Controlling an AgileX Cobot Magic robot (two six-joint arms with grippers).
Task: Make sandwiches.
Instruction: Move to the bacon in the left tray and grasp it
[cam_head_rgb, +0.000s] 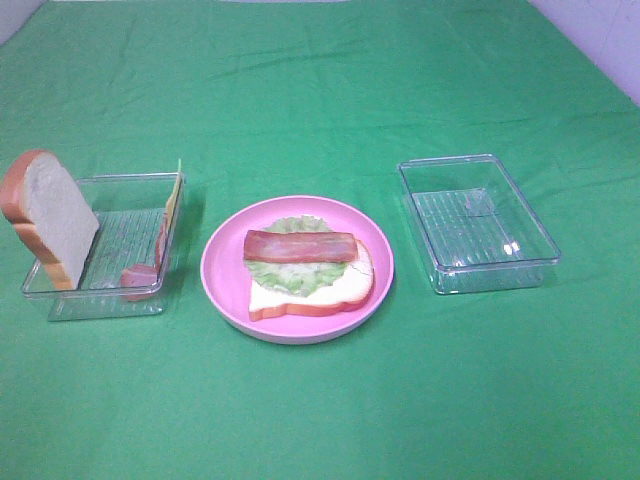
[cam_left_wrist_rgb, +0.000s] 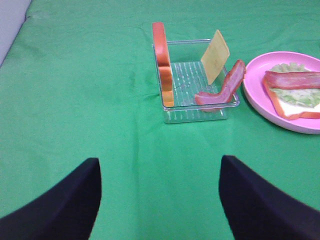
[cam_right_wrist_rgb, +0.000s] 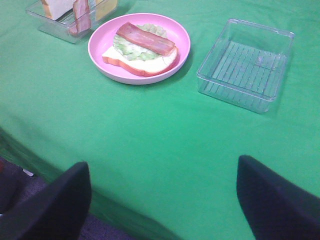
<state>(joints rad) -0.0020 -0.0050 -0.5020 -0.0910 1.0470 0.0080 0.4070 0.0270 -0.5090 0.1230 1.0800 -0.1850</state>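
**Jaws released on both arms; next pick lies ahead of the left jaws**

Left jaws: spread wide, grasping nothing, with both dark fingers (cam_left_wrist_rgb: 55, 200) above bare green counter (cam_head_rgb: 320, 400). Right jaws: likewise spread and unloaded, fingers (cam_right_wrist_rgb: 50, 205) over the near edge of the counter. Neither arm shows in the high view.

Assembly state: the pink plate (cam_head_rgb: 215, 270) sits mid-counter and carries the base bread slice (cam_head_rgb: 310, 295), the lettuce leaf (cam_head_rgb: 290, 275) and one bacon strip (cam_head_rgb: 300, 246) lying across it.

Parts not yet placed stand in the left clear tray (cam_left_wrist_rgb: 200, 112), towards the left edge of the counter:
- top bread slice (cam_left_wrist_rgb: 162, 65), upright at the wall away from the plate;
- cheese slice (cam_left_wrist_rgb: 215, 55), on edge, leaning at the wall nearest the plate;
- second bacon strip (cam_left_wrist_rgb: 222, 87), long axis sloping from the tray floor up over that same wall.

Governing relation: the tray lies straight ahead of the left jaws and well apart from them, and the right jaws are farther from it, beyond the plate. Judgement: the left arm is the one to reach. The cheese presents a thin edge, so the jaws should close across its faces.
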